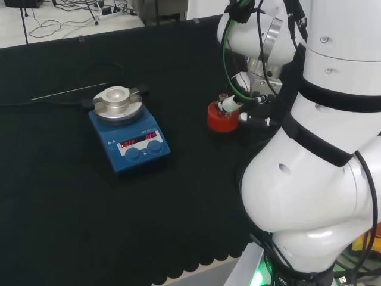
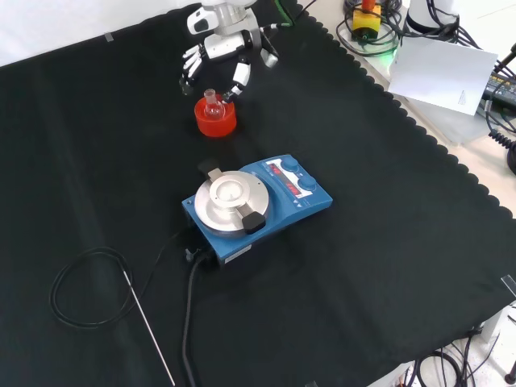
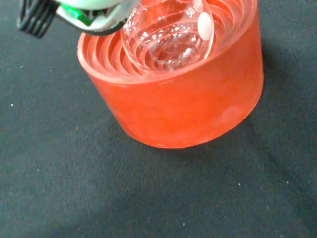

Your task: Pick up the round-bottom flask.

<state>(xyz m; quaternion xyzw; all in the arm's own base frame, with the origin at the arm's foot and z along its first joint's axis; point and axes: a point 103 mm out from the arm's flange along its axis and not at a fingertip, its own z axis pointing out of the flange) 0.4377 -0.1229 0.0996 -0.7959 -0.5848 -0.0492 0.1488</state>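
Round-bottom flask (image 2: 211, 100) is sitting in its red ribbed stand (image 2: 215, 119); we are poising our hand (image 2: 216, 53) over it, fingers relaxed, next needing to clasp its neck.

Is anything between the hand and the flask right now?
Nothing visible. In the front view the hand hangs just beyond the flask, its fingers reaching down beside the neck. The flask sits in its red stand; the blue stirrer stands well clear, nearer the camera.

White rounded arm links, black bands, green cable
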